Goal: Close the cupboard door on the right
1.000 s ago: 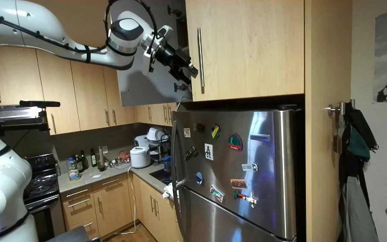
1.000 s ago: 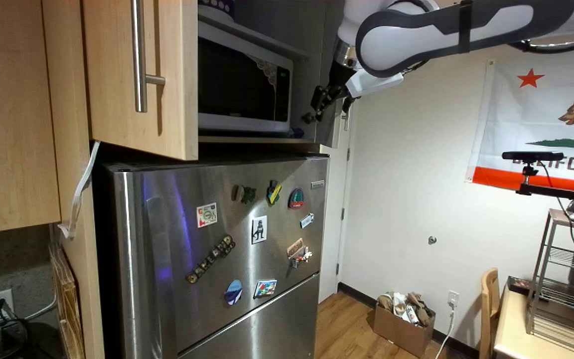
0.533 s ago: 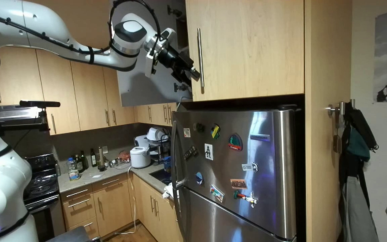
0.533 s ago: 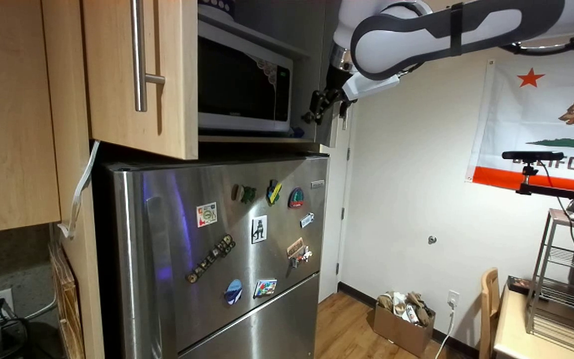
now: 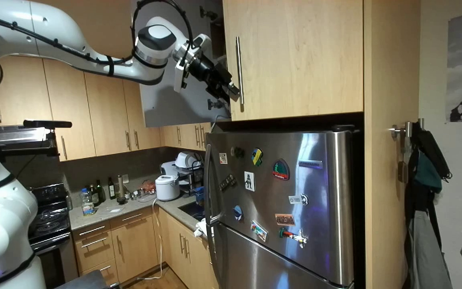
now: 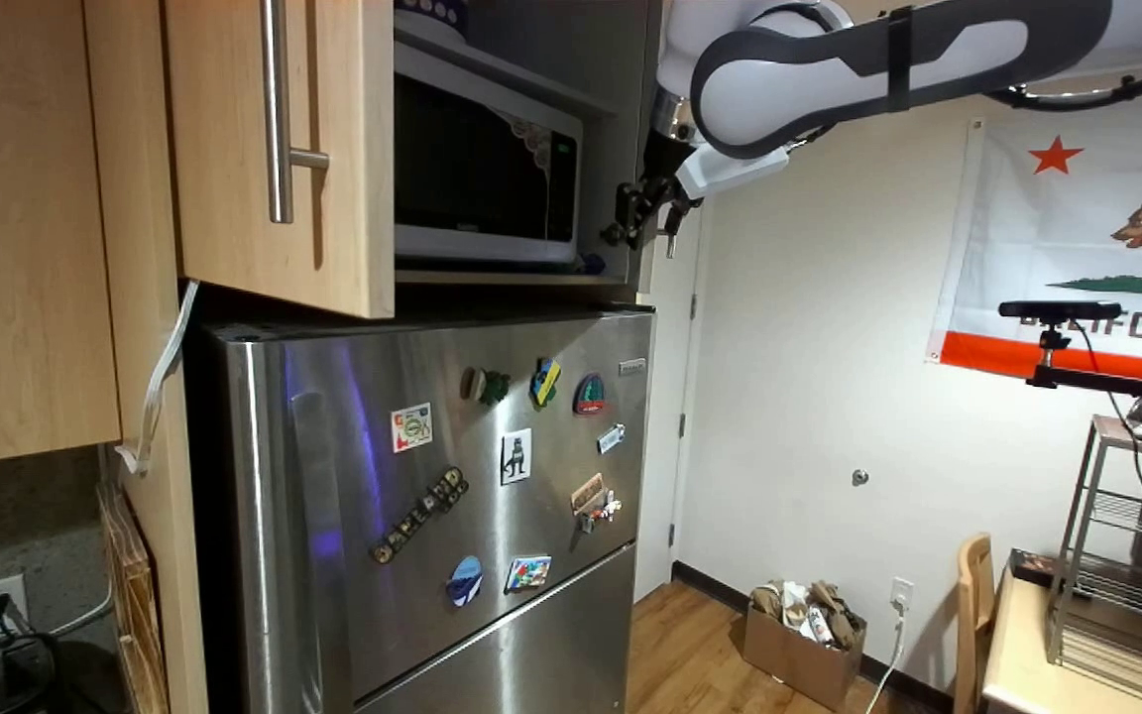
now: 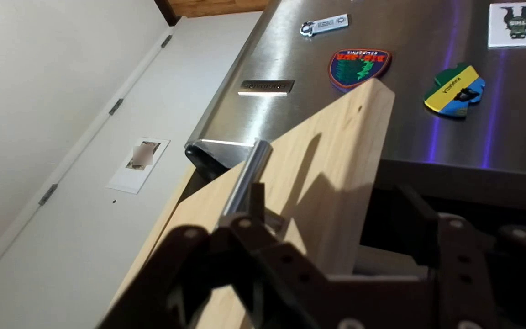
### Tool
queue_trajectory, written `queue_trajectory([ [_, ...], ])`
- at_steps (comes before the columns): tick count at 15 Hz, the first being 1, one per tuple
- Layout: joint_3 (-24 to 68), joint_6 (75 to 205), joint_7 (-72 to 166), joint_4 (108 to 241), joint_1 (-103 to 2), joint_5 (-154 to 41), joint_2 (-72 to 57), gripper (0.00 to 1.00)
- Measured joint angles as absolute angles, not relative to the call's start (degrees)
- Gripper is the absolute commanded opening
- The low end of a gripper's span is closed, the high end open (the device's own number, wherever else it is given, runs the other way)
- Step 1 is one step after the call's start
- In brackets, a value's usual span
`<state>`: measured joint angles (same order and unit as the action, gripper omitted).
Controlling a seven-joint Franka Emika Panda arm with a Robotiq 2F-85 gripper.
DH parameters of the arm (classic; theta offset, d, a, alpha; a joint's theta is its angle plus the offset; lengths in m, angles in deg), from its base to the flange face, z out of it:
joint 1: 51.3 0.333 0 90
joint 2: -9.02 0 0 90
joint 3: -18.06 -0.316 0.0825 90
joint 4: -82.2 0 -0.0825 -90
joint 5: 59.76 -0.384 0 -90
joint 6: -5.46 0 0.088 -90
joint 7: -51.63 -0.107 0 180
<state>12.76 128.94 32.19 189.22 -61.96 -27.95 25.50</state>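
My hand point(image 7: 334, 203), jaws parted, straddled the handle-side edge of the ajar cupboard door point(image 5: 295, 60) above the refrigerator point(image 5: 263, 206), the long bar handle point(image 7: 245, 179) upright just beside its outer jaw, so closing seemed to need an inward push.

A white arm point(image 5: 64, 30) is being traced by a black cable point(image 5: 56, 41) and ringed by dark bands point(image 5: 110, 66); the black gripper point(image 7: 336, 206) is being dotted with pale screws point(image 7: 244, 223).
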Motion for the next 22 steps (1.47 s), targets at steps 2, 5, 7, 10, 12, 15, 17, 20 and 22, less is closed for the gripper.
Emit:
queue_trajectory([
  [2, 12.8, 128.8, 32.2, 189.1, -61.9, -27.6, 25.3, 0.49],
  [5, 12.7, 128.7, 32.2, 189.0, -61.2, -27.2, 25.0, 0.31],
  [7, 12.7, 128.4, 32.2, 189.0, -60.7, -27.1, 24.9, 0.25],
  [10, 12.8, 128.2, 31.6, 188.9, -60.5, -27.1, 24.8, 0.29],
  [12, 12.8, 128.2, 31.6, 188.8, -60.5, -27.1, 24.8, 0.3],
  [15, 12.8, 128.0, 31.3, 188.7, -60.5, -27.1, 24.7, 0.33],
  [17, 12.8, 128.0, 31.3, 188.6, -60.4, -27.1, 24.7, 0.37],
  [20, 12.8, 127.1, 31.3, 188.0, -60.3, -27.1, 24.3, 0.64],
  [22, 12.8, 125.6, 31.3, 186.7, -60.1, -27.1, 23.4, 0.74],
])
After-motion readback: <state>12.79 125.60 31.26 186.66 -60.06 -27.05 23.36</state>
